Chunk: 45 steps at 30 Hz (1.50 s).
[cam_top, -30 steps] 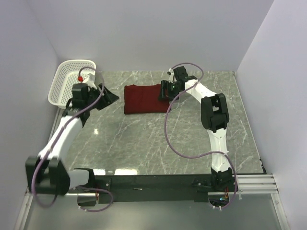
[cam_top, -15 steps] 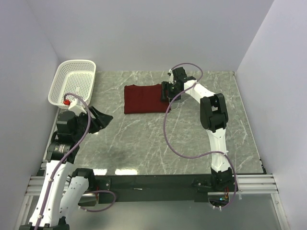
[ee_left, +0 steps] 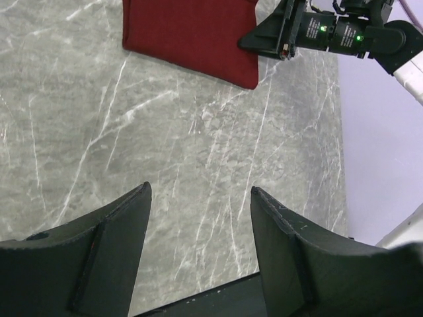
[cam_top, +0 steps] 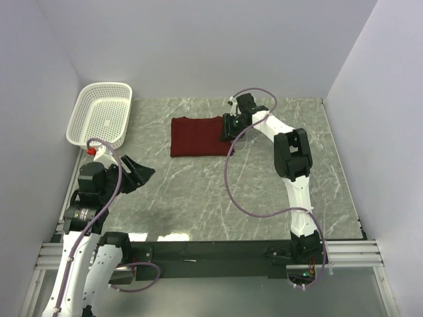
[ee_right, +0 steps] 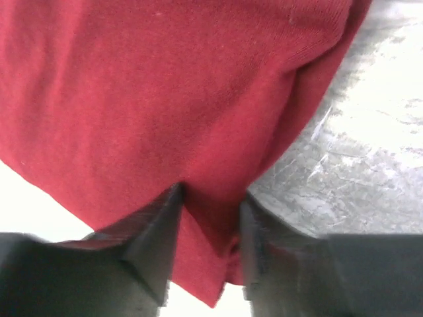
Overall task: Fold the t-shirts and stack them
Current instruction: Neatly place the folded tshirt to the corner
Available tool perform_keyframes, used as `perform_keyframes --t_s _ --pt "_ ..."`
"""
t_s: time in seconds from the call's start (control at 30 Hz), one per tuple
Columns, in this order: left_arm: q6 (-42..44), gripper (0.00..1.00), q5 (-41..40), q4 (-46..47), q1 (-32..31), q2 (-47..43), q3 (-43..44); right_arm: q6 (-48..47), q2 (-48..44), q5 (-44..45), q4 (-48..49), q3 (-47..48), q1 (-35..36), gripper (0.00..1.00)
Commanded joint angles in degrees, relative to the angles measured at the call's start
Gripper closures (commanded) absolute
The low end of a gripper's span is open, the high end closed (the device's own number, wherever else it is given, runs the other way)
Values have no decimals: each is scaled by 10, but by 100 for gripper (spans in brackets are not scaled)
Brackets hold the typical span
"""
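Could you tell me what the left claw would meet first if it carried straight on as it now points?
Probably the bare marble table: the open left claw tilts down at it, well short of the maroon t-shirt. Depth is hard to judge.

The folded t-shirt (cam_top: 197,137) lies on the table (cam_top: 218,198), towards its far edge. Left of the t-shirt sits the mesh basket (cam_top: 100,122). The right gripper (cam_top: 228,125) straddles the t-shirt's right edge. The left gripper (cam_top: 135,173) hangs left of and nearer than the t-shirt, well apart.
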Motion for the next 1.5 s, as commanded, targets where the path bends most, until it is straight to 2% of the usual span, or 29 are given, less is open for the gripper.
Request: perform_keyframes --t_s 0.0,0.03,0.13,0.23,0.37,0.6,0.63,0.73,0.8,0.83,0.87,0.9,0.93,0.97,1.0,1.03,1.2,1.3,1.33,1.47 --pt "-13 33 -2 -2 1 -13 -6 -4 2 -1 -8 -1 5 58" --pt "-13 33 -1 -3 0 -15 -7 -5 -2 7 -9 -5 2 74" --pt "-15 33 1 -5 0 -18 -6 -13 -30 59 -2 -23 -18 100" --pt "-13 33 -1 -12 0 -22 -2 -40 -59 97 -9 -35 -44 100" --pt "-11 33 0 -18 0 -36 -5 -98 -81 95 -63 -36 -103 100" --pt "-22 33 21 -4 1 -54 -30 -231 -121 114 -136 -65 -258 100" --pt "-24 33 24 0 0 -56 -33 -244 -120 116 -146 -56 -295 100" --pt "-27 33 32 8 0 -57 -36 -299 -98 127 -186 -5 -343 100" --pt "-26 33 35 11 0 -56 -36 -332 -70 167 -211 33 -375 100" --pt "-26 33 36 12 1 -55 -36 -338 -65 188 -210 60 -382 98" --pt "-26 33 38 12 0 -55 -35 -347 -62 208 -205 69 -390 88" --pt "-25 33 37 9 0 -54 -34 -352 -60 246 -194 77 -392 75" --pt "-24 33 36 7 0 -55 -32 -355 -63 251 -185 74 -395 44" --pt "-22 33 34 4 0 -55 -30 -363 -78 263 -177 68 -393 29" --pt "-21 33 32 1 0 -55 -27 -366 -85 271 -159 60 -391 19" --pt "-19 33 32 0 0 -56 -26 -368 -95 283 -149 41 -390 14" --pt "-19 33 33 6 0 -48 -19 -374 -161 314 -90 -24 -377 12" --pt "-11 33 29 12 0 -37 -8 -383 -212 287 -83 -65 -372 12" --pt "-8 33 27 16 1 -30 -4 -387 -227 269 -89 -76 -367 11" --pt "9 23 18 51 1 7 17 -429 -337 74 -140 -142 -349 10"
